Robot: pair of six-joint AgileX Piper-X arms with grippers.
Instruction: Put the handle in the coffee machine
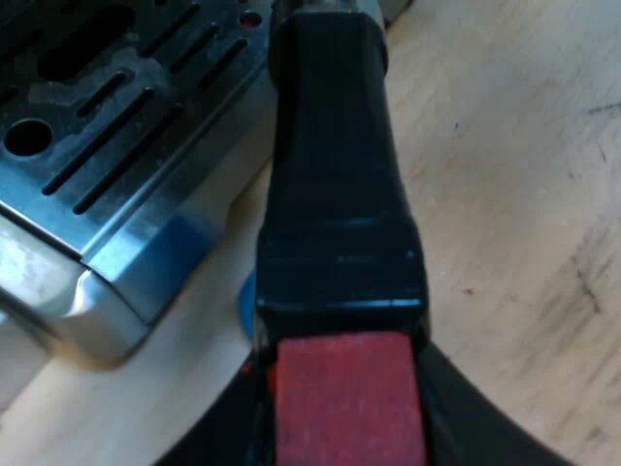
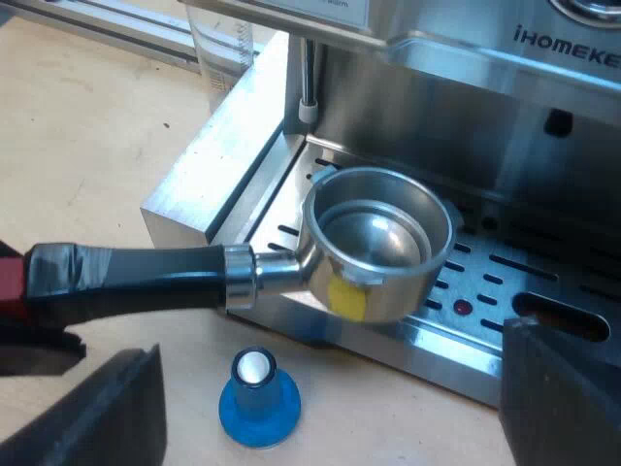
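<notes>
My left claw (image 1: pixel 344 422) clamps the holder's (image 1: pixel 335 184) red end (right claw (image 2: pixel 325 413) gapes, empty); so far out, it may twist, missing the machine (image 2: pixel 466 107)

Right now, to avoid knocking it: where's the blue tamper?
Right wrist view: the blue tamper stands on the table, below the holder's dark handle, beside the machine's drip tray.

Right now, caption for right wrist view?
Round metal holder, dark handle, over machine's steel drip tray; blue tamper upright on wooden table.
</notes>
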